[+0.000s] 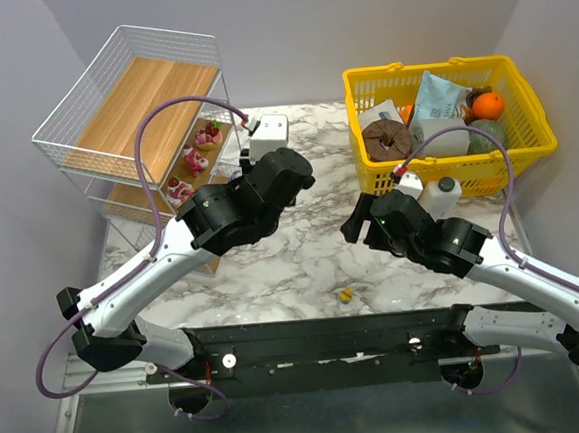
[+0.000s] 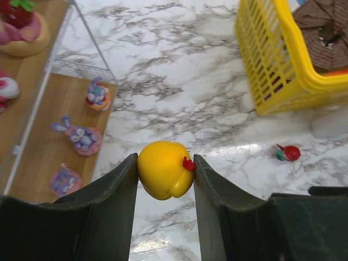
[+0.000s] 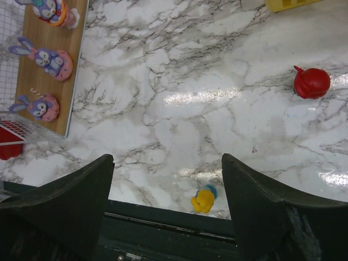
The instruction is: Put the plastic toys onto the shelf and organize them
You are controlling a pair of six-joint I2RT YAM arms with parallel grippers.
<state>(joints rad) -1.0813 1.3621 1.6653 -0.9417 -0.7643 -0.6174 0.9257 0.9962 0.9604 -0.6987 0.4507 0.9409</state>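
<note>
- Duck point(image 2: 165, 170): yellow, held by the left gripper point(image 2: 165, 163) above the table point(image 2: 179, 70), beside the shelf point(image 2: 35, 149) but not yet on it.
- Left claw: pinching the duck by its two flanks, with most of the body proud of the tips.
- Right gripper point(image 3: 167, 163): spread wide with nothing between, hanging over the marble.
- Heading: the red beak point(image 2: 188, 163) lies against one finger and points toward the basket point(image 2: 283, 54), away from the shelf. The body is near round. Any long axis is slight and seems to run along the fingers.
- Step in hand, judged: carry the duck to the lower board.
  - Pick bare wood apart from the three bunnies point(image 2: 79, 136).
  - Clear the wire rail when coming in.
  - Seat the underside flat before letting go, since a round body on a slanted board may roll.
- Left on the table: a second duck point(image 3: 203, 200) near the front edge, and a red toy point(image 3: 311, 82).
</note>
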